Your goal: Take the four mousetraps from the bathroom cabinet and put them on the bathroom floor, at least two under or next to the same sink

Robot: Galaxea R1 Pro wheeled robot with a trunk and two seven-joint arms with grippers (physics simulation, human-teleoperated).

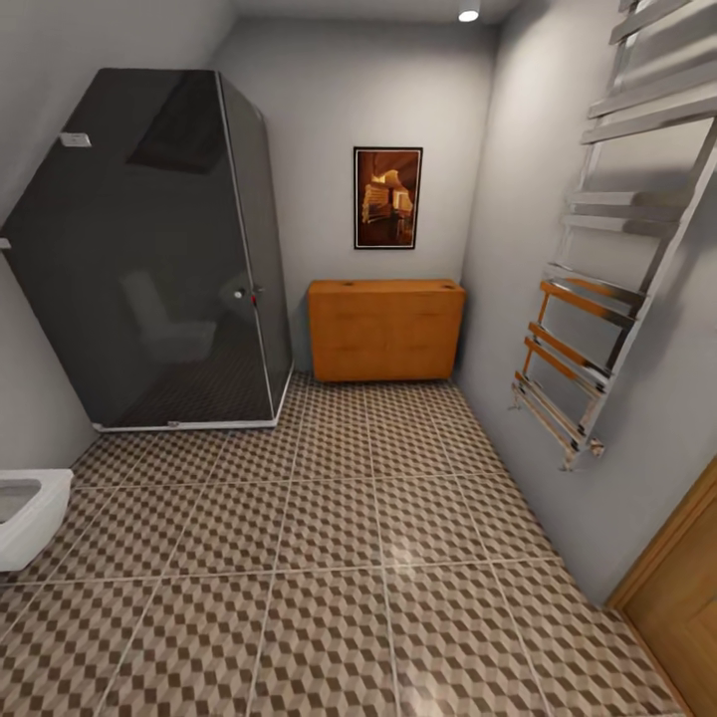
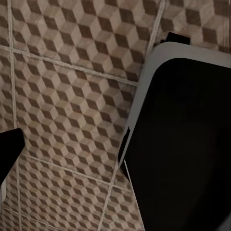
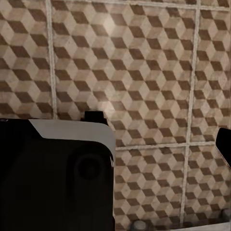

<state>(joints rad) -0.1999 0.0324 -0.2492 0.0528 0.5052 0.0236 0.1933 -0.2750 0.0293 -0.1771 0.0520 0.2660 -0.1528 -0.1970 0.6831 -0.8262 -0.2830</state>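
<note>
The orange-brown cabinet [image 1: 385, 329] stands against the far wall, under a framed picture, and its drawers look closed. Between me and it lies the cube-patterned bathroom floor [image 1: 329, 518]. Small dark things that look like mousetraps lie on top of the cabinet; the sink is out of view. In the left wrist view, my left gripper [image 2: 115, 156] hangs over the floor [image 2: 72, 96] with one dark fingertip [image 2: 9, 149] at the frame's edge and nothing held. In the right wrist view, my right gripper [image 3: 115, 144] also hangs over the tiles [image 3: 144, 72], one fingertip [image 3: 225, 144] at the edge, and it is empty.
A dark glass shower cabin [image 1: 149, 259] fills the far left corner. A white toilet [image 1: 25, 513] juts in at the left. A chrome towel rack [image 1: 597, 299] hangs on the right wall, with a wooden door [image 1: 677, 607] below it. My black base [image 2: 183, 144] shows under both wrists.
</note>
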